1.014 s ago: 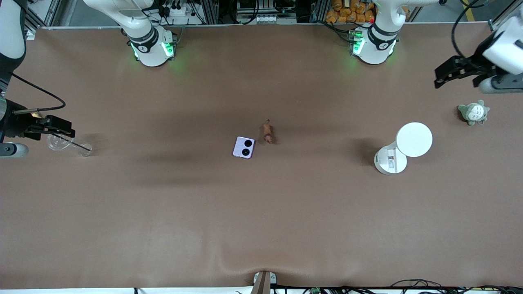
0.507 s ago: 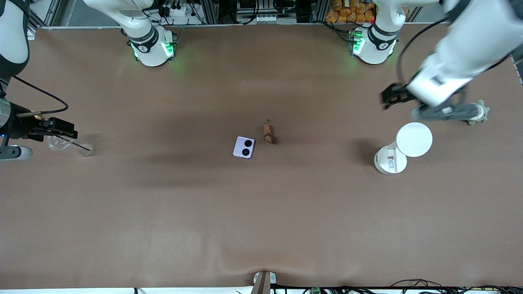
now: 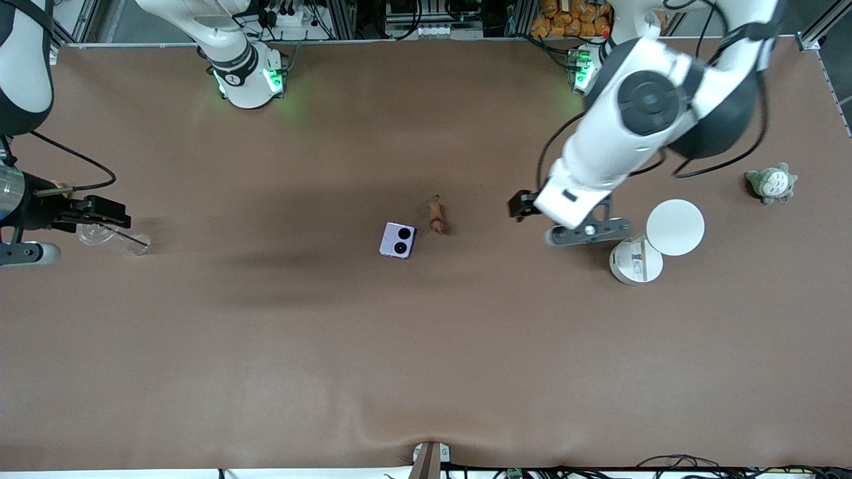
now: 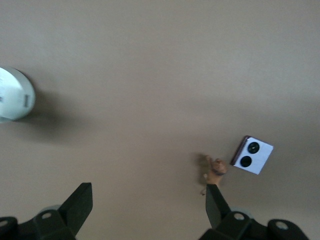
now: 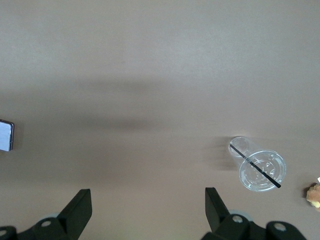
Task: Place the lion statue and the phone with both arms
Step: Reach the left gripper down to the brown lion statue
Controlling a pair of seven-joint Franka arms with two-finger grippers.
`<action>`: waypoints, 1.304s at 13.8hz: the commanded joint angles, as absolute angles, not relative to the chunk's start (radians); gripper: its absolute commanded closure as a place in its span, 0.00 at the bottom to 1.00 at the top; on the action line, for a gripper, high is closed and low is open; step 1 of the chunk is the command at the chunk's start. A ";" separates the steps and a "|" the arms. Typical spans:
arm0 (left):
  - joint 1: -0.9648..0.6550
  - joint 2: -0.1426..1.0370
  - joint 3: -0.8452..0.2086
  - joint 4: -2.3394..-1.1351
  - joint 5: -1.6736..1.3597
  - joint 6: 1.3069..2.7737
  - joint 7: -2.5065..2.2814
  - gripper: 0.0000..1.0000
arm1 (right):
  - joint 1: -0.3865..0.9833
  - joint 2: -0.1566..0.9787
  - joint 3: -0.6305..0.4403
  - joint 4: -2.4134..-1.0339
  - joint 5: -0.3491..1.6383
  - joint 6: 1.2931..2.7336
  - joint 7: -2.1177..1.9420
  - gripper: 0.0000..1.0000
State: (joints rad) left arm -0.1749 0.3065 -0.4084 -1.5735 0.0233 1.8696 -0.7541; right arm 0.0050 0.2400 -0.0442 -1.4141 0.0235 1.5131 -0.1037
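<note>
The tiny slim reddish-brown lion statue [image 3: 436, 218] lies near the middle of the brown table [image 3: 426, 359], and the small square pale lavender phone [image 3: 397, 240] with two black camera circles lies just beside it, slightly nearer the front camera and toward the right arm's end. The left gripper [image 3: 518, 203] hangs above bare table between the lion statue and a white cylindrical container [image 3: 636, 261]; its wrist view shows the black fingers [image 4: 80, 206] spread wide apart and holding nothing, with the statue [image 4: 216, 169] and phone [image 4: 251, 154] below them. A round white lid [image 3: 675, 227] rests by that container's rim, whose contents cannot be made out. A small grey-green plush [image 3: 771, 183] sits near the table edge at the left arm's end. The right gripper [image 3: 110, 214] hovers near the table edge at the right arm's end, over a clear plastic cup [image 5: 256, 166] standing upright with a dark straw [image 5: 255, 167] through it; its fingers [image 5: 80, 207] are likewise parted and empty.
</note>
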 commanded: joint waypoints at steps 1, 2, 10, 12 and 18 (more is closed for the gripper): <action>-0.248 0.379 -0.410 -1.549 0.099 1.922 -0.882 0.00 | -0.003 0.252 -0.035 -1.417 0.028 1.511 -0.117 0.00; -0.271 0.411 -0.410 -1.548 0.115 1.928 -0.903 0.00 | 0.000 0.261 -0.035 -1.417 0.028 1.509 -0.114 0.00; -0.489 0.656 -0.396 -1.459 0.264 2.039 -1.270 0.00 | 0.009 0.310 -0.034 -1.460 0.051 1.509 -0.117 0.00; -0.517 0.689 -0.393 -1.457 0.293 2.066 -1.322 0.00 | 0.018 0.310 -0.034 -1.474 0.057 1.509 -0.114 0.00; -0.552 0.738 -0.393 -1.488 0.367 2.111 -1.443 0.03 | 0.072 0.354 -0.034 -1.497 0.121 1.511 -0.106 0.00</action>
